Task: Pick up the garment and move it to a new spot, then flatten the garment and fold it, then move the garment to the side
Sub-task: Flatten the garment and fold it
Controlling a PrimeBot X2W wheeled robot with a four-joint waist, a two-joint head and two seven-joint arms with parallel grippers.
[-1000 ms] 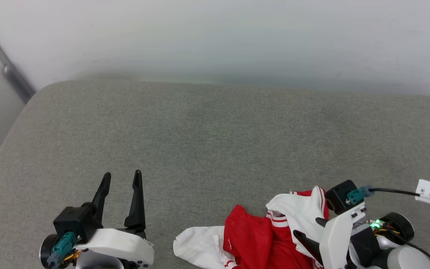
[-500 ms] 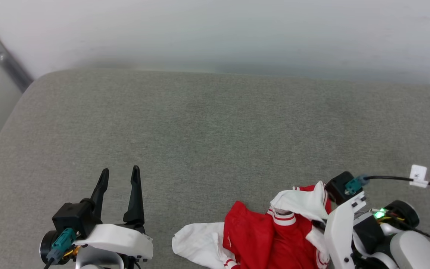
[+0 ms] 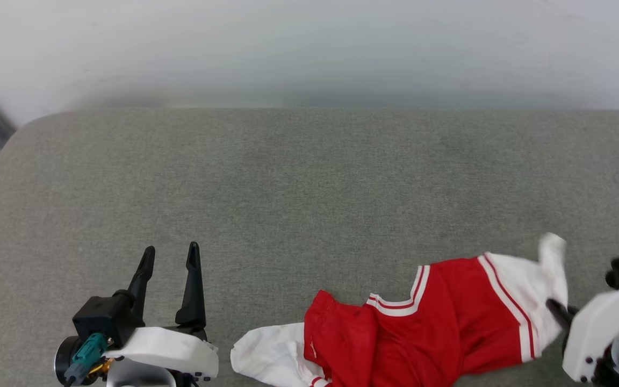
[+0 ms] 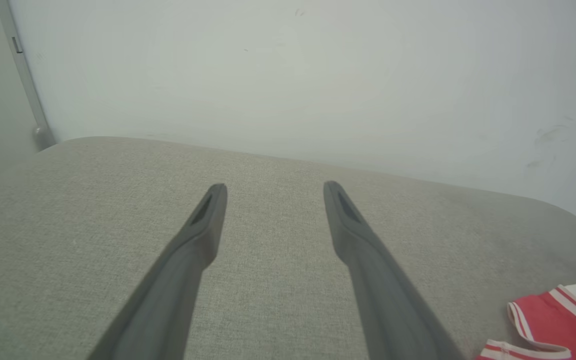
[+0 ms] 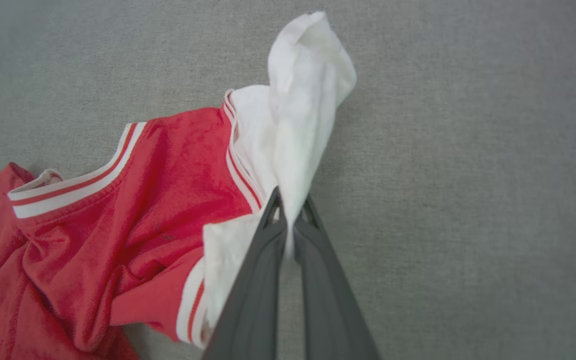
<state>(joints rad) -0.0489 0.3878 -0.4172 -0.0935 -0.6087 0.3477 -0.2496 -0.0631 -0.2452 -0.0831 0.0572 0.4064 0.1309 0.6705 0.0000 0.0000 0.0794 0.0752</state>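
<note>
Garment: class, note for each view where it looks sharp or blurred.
Head view: garment body sharp, white sleeve tip smeared; right wrist view: sleeve in the shut right pincer soft, stripes crisp; left wrist view: corner glimpse, stripes legible.

Grey fabric cushion against plain white wall; grey strip at left.

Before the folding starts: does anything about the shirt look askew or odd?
The garment lies bunched at the near edge of the grey fabric surface, not flat. One white sleeve is pinched in the shut right hand. The open left hand is apart from it. No damage shows.
</note>
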